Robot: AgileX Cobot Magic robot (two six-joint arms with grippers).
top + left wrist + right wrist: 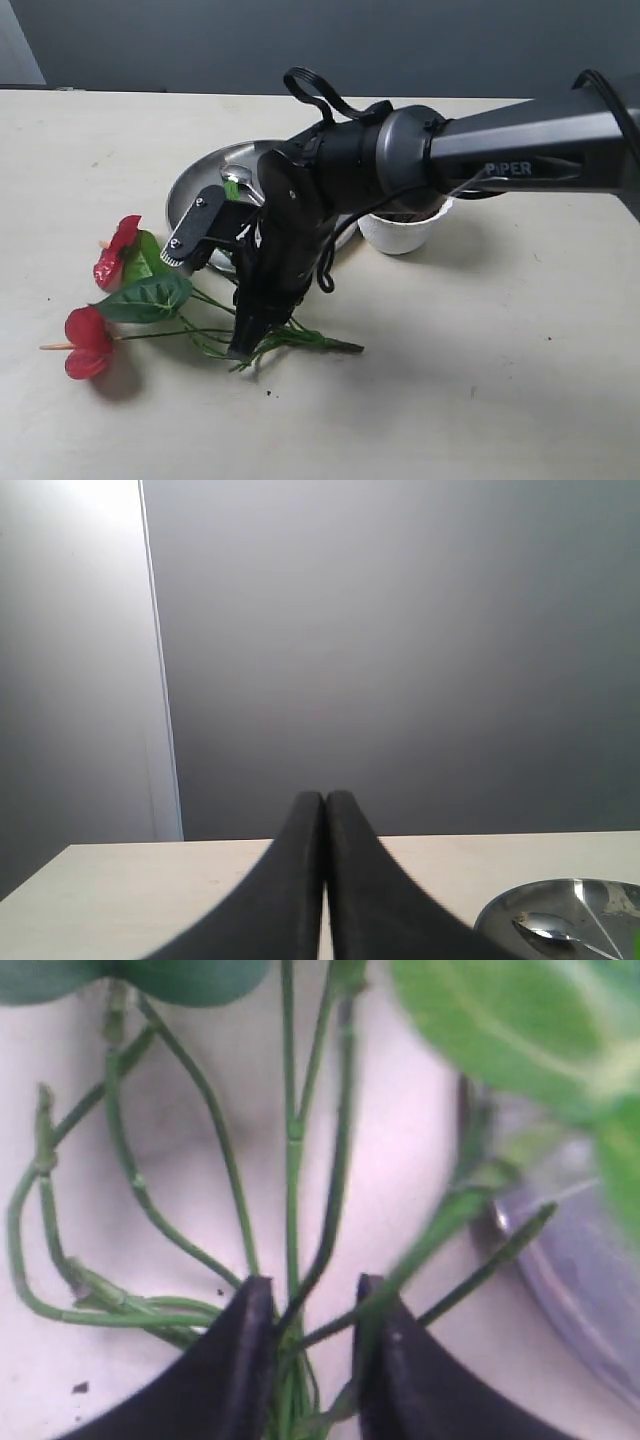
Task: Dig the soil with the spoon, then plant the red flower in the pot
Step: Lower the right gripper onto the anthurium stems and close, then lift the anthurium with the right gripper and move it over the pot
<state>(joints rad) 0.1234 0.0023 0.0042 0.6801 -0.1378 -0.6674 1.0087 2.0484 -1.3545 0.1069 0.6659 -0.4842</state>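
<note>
The red flower (pixel 88 343) lies flat on the table, blooms to the left and bundled stems (pixel 310 340) to the right. My right gripper (pixel 243 345) reaches across and points down onto the stem bundle. In the right wrist view it (pixel 315 1295) is open, its fingers straddling the green stems (pixel 292 1160) with a gap left over. The white pot (pixel 400 235) stands behind the arm, which hides part of its inside, and some dark soil shows. The spoon (pixel 238 177) lies in the steel plate (pixel 190 190). My left gripper (pixel 325 798) is shut and empty, away from the spoon (pixel 545 932).
The right arm's dark body (pixel 400 150) spans the plate and the pot. The steel plate's rim (pixel 580 1290) lies close beside the stems. A broad green leaf (pixel 520 1030) hangs near the wrist camera. Bare table stretches in front of the flower.
</note>
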